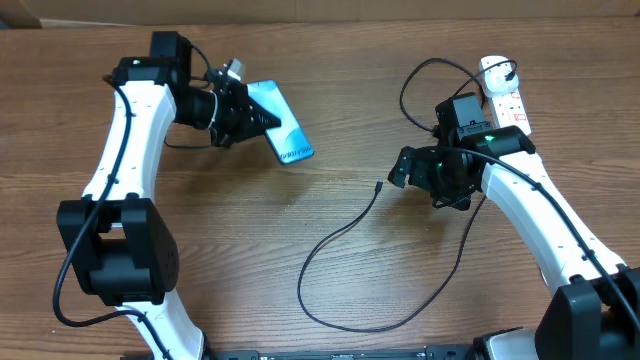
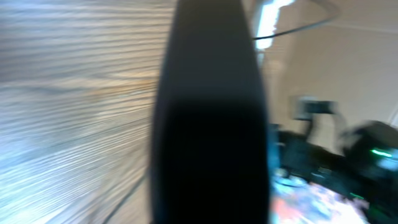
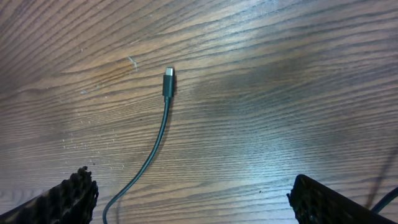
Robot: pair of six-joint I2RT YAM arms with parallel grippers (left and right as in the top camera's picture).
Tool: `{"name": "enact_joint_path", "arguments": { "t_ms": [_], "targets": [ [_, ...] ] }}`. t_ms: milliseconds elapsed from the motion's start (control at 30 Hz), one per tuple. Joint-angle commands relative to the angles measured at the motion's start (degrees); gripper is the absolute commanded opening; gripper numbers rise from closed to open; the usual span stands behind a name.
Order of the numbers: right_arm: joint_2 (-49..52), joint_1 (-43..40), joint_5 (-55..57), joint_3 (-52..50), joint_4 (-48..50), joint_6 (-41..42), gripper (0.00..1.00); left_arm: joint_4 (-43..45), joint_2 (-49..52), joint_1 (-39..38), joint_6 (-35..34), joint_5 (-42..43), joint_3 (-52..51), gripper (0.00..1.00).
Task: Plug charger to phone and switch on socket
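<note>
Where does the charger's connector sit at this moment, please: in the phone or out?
Out: the connector lies bare on the wood table, apart from the phone.

My left arm [image 1: 125, 150] rises from its base at the near left. Its white link runs away from me, and the wrist then bends in toward the middle. My left gripper [image 1: 258, 120] is clamped on the phone [image 1: 288, 135], jaws pressed together on its front and back. My right arm [image 1: 545, 215] reaches from the near right corner, up and inward, with its wrist turned toward the middle. My right gripper [image 3: 193, 193] angles downward, its fingers [image 3: 74, 196] spread wide apart and holding nothing.
</note>
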Motion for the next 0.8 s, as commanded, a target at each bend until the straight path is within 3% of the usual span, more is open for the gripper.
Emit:
{"name": "enact_joint_path", "arguments": {
  "t_ms": [0,367,600,767],
  "targets": [
    [-1.0,0.2,-0.3,-0.2,0.6,-0.7,0.98,-1.9,0.0,-3.0,1.3,-13.8,0.8,0.04],
    [-1.0,0.2,-0.3,-0.2,0.8,-0.5,0.99,-3.7,0.0,-10.2,-5.4,-38.5,0.8,0.04],
    [-0.6,2.8,-0.2,-0.2,2.1,-0.2,0.99,-3.4,0.0,-10.8,-6.3,-39.8,0.8,0.04],
    [0.6,3.5,2.7,-1.4,4.9,4.3,0.95,-3.8,0.0,-10.8,-6.3,-39.1,0.8,0.04]
  ]
}}
